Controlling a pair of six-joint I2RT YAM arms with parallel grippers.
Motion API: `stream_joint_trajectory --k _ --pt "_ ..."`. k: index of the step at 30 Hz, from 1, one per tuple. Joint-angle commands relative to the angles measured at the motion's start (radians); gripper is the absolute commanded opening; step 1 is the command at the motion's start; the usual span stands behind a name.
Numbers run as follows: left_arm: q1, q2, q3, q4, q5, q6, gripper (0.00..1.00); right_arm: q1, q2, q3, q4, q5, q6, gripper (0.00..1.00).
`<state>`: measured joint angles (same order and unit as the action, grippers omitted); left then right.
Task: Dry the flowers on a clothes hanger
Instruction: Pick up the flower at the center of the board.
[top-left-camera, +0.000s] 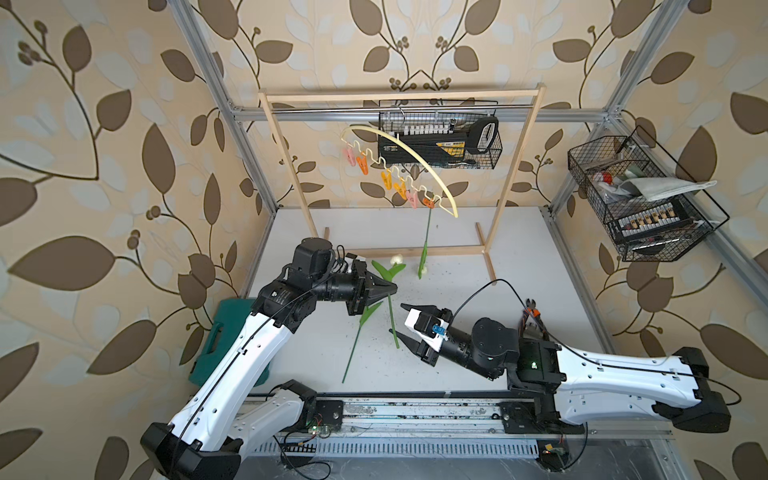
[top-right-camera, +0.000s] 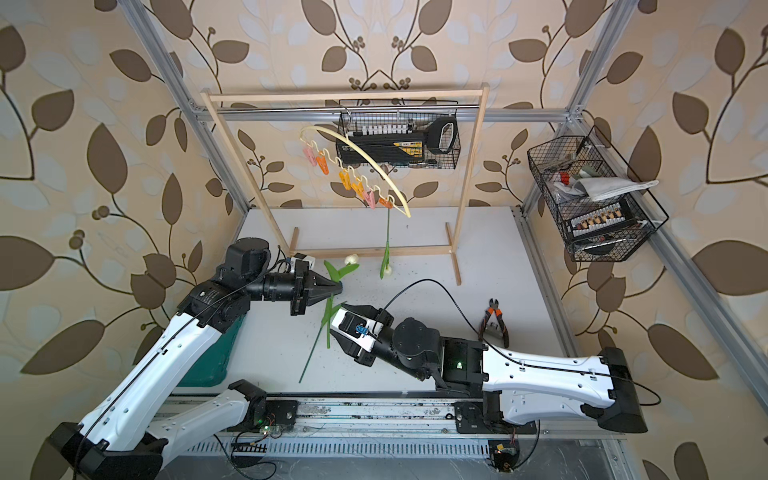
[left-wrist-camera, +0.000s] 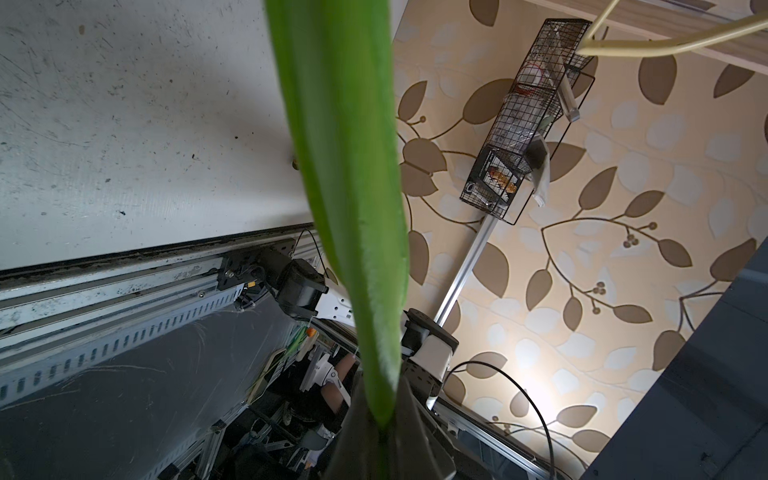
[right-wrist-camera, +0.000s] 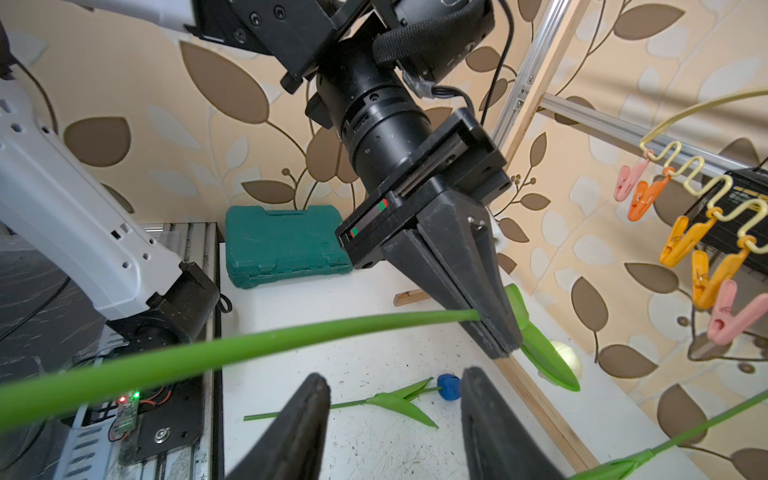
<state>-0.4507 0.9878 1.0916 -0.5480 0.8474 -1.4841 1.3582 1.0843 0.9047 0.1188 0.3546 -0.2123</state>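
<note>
Cannot read the yellow label (top-left-camera: 451, 146) on the black case in the back basket (top-left-camera: 496, 164): too small. Same for the white print on the left arm (top-left-camera: 282, 297).

On the left gripper (top-left-camera: 392, 286), jaws pressed together on the stem of a cream tulip (top-left-camera: 397, 259), head toward the rack (top-left-camera: 399, 94), stem end by the right gripper (top-left-camera: 397, 319). On the right gripper, jaws apart, tips just beside that stem; cannot tell whether touching. A second cream tulip (top-left-camera: 422, 271) pinned head-down by an orange clothespin (top-left-camera: 429, 203) at the low end of the tilted hanger (left-wrist-camera: 665, 45), head close over the table (top-left-camera: 519, 291). Flat on the table under the left gripper, the blue tulip (right-wrist-camera: 449, 386), head hidden in both top views.

Open table right of the grippers as far as the cutters (top-left-camera: 534, 309) near the right edge; more between the rack's feet. Hard against the left edge, a green case (top-left-camera: 224, 332). Along the front edge, the arms' rail (top-left-camera: 415, 409).
</note>
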Motion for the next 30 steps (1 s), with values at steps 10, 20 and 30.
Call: stream_joint_trajectory --k 10,20,30 --pt "0.006 -0.047 -0.009 0.037 0.032 -0.013 0.02 -0.040 0.054 0.082 0.065 -0.054 0.014 0.33" --pt "0.007 -0.050 -0.016 0.036 0.033 -0.017 0.02 -0.083 0.095 0.108 0.073 -0.096 0.034 0.29" --pt "0.005 -0.046 -0.019 0.038 0.033 -0.024 0.03 -0.095 0.122 0.124 0.106 -0.092 0.019 0.23"
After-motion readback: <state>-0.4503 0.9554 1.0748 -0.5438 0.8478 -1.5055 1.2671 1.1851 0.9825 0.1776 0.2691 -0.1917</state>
